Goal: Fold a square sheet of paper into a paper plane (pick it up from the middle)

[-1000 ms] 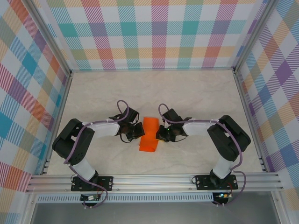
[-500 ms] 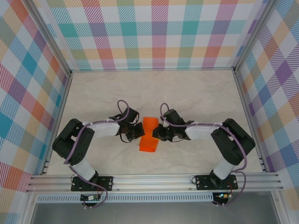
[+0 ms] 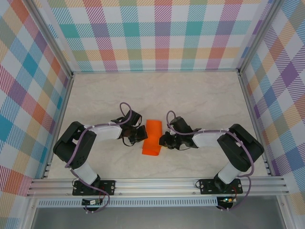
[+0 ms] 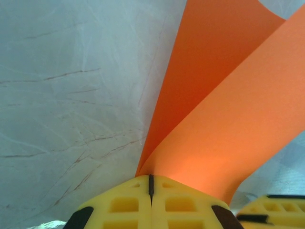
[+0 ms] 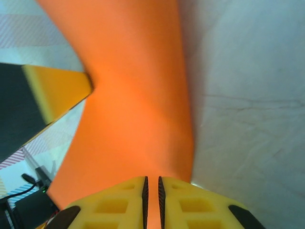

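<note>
Right gripper [image 3: 162,141] shifted nearer along right edge of paper [image 3: 152,136], from about mid-edge toward near end. Right arm [image 3: 206,138] swung with it: forearm now lies closer to level across tabletop, elbow pushed farther right and slightly nearer. Cable loop above wrist moved right too.

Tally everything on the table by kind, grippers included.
Orange square sheet of paper: 1
Grippers: 2 (left gripper, right gripper)
Total: 3
</note>
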{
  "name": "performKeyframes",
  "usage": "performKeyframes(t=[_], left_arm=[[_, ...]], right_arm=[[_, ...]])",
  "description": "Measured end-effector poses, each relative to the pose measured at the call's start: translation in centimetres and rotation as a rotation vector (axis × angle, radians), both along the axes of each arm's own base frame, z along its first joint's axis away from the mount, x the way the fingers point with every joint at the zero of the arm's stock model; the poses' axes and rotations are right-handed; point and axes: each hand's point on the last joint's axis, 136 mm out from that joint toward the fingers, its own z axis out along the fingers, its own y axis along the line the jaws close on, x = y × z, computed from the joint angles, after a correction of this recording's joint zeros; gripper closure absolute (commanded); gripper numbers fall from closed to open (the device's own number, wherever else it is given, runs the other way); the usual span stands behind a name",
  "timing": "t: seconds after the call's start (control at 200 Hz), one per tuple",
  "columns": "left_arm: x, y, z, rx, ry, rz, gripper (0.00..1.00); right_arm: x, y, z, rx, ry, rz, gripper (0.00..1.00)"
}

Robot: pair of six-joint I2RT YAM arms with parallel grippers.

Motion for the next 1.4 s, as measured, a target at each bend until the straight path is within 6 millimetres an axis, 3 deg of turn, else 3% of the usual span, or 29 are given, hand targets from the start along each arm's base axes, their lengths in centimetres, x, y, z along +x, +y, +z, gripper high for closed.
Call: performKeyframes(t=[0.105,0.225,0.355,0.475,0.56,0.765,1.075,1.4], left_arm=[[0.0,0.0,0.0,0.000,0.000,0.000,1.00],[0.0,0.0,0.0,0.000,0.000,0.000,1.00],[0.0,0.0,0.0,0.000,0.000,0.000,1.00],[0.0,0.0,0.0,0.000,0.000,0.000,1.00],[0.0,0.0,0.0,-0.001,-0.002,0.000,1.00],[0.0,0.0,0.0,-0.001,-0.002,0.000,1.00],[0.0,0.0,0.0,-0.001,-0.002,0.000,1.00],[0.0,0.0,0.0,-0.001,-0.002,0.000,1.00]], right_arm=[[0.1,0.8,1.5,0.037,-0.028,0.016,0.83],[-0.4,1.6,1.6,0.054,-0.028,0.039,0.83],[-0.9,1.9,0.5,0.041,-0.009,0.049,0.84],[-1.7,1.3,-1.7,0.003,0.031,0.052,0.84],[-1.7,1.3,-1.8,0.016,0.027,0.050,0.84],[-1.9,1.2,-1.5,0.009,0.026,0.050,0.84],[-2.7,1.8,0.7,0.035,-0.014,0.084,0.84],[-4.3,1.7,-1.9,-0.034,0.049,0.119,0.84]])
